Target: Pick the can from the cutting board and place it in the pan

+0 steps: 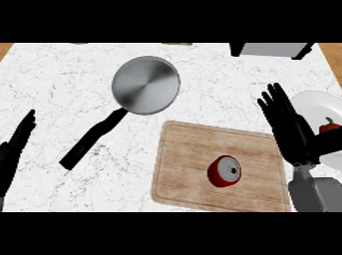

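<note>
A red can with a silver top stands on the wooden cutting board, at about the board's middle. The grey pan lies on the counter behind the board, its black handle pointing to the lower left. My right hand is open, fingers straight and pointing away, over the board's right edge, to the right of and beyond the can and apart from it. My left hand rests open near the left edge, far from both.
A white plate with a red pepper sits at the right, partly behind my right hand. A grey appliance stands at the counter's back edge. The marble counter ends in wooden strips at both sides.
</note>
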You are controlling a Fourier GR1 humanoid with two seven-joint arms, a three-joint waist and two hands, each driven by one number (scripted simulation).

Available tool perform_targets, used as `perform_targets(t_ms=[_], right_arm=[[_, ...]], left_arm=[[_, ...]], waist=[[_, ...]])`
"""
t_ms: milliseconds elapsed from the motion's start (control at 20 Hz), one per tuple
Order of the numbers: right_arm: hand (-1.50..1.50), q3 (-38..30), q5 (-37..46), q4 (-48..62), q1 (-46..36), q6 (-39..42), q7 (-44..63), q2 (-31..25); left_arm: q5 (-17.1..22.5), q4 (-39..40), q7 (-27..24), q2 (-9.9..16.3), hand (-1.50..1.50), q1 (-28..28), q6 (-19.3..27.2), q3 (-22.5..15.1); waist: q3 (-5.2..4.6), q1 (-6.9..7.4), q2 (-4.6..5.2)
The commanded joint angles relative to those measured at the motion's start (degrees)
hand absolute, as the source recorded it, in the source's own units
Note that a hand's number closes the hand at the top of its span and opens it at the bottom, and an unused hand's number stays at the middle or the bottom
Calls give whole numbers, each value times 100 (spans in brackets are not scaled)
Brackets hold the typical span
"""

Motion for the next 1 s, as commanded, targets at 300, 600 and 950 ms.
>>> perform_targets(t_ms=[300, 600, 950], right_arm=[[-150, -829, 597, -1629, -824, -1998, -1066, 780], [150, -116, 2619, -1723, 785, -3720, -938, 852], [-150, 1937, 4930, -3216, 2353, -4215, -163, 720]], left_arm=[[274, 537, 920, -214, 0, -23, 273, 356], [491, 696, 1450, -210, 0, -205, 315, 572], [267, 796, 1796, -412, 0, -784, 357, 408]], waist=[[383, -874, -387], [203, -695, -80], [189, -374, -8]])
